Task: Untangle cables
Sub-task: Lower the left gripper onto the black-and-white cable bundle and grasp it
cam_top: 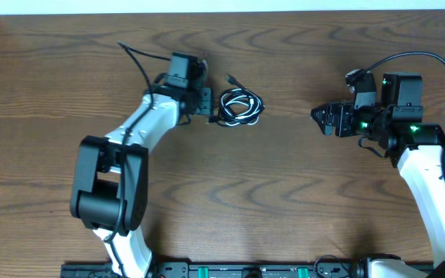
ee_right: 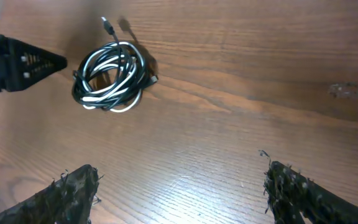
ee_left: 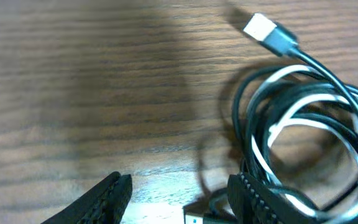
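Observation:
The cables [cam_top: 246,110] lie in one tangled coil of black and white cords on the wooden table [cam_top: 230,193], near the centre. My left gripper [cam_top: 212,105] is open at the coil's left edge. In the left wrist view the coil [ee_left: 257,137] lies against the right finger, a silver plug [ee_left: 261,28] points away at the top, and another plug end [ee_left: 194,216] lies between the open jaws [ee_left: 182,199]. My right gripper [cam_top: 319,117] is open and empty, well to the right of the coil. The right wrist view shows the coil [ee_right: 126,68] far ahead of its jaws [ee_right: 182,186].
The thick black cord of the left arm [cam_top: 137,58] loops over the table behind it. The right arm's own cord [cam_top: 419,55] arcs above its wrist. The table's far edge [cam_top: 222,11] runs along the top.

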Robot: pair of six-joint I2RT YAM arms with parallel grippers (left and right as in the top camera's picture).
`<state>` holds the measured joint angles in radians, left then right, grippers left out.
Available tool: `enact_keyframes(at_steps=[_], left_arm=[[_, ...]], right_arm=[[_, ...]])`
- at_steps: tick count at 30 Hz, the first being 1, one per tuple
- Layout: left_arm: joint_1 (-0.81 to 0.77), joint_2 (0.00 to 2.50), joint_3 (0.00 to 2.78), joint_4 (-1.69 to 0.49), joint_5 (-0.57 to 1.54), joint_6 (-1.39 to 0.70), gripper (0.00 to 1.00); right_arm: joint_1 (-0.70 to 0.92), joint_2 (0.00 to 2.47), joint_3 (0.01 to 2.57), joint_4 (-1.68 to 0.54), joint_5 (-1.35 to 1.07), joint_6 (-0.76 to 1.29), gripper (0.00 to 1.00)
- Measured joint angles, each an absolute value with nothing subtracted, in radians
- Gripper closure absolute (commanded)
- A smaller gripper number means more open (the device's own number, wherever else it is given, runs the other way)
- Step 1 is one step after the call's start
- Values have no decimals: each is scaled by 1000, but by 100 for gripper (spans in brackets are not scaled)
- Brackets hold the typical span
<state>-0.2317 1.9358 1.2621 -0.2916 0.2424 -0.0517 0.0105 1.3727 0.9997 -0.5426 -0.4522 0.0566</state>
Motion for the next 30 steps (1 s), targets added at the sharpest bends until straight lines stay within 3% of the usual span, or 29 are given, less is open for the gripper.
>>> enact_keyframes(at_steps=[11,30], left_arm=[[-221,1936,1254,-295,358,209,51],[-244,2011,1205,-191,344,262,51]], right_arm=[[10,1374,1000,-547,-448,57,16],[10,1374,1000,-559,-448,58,17]])
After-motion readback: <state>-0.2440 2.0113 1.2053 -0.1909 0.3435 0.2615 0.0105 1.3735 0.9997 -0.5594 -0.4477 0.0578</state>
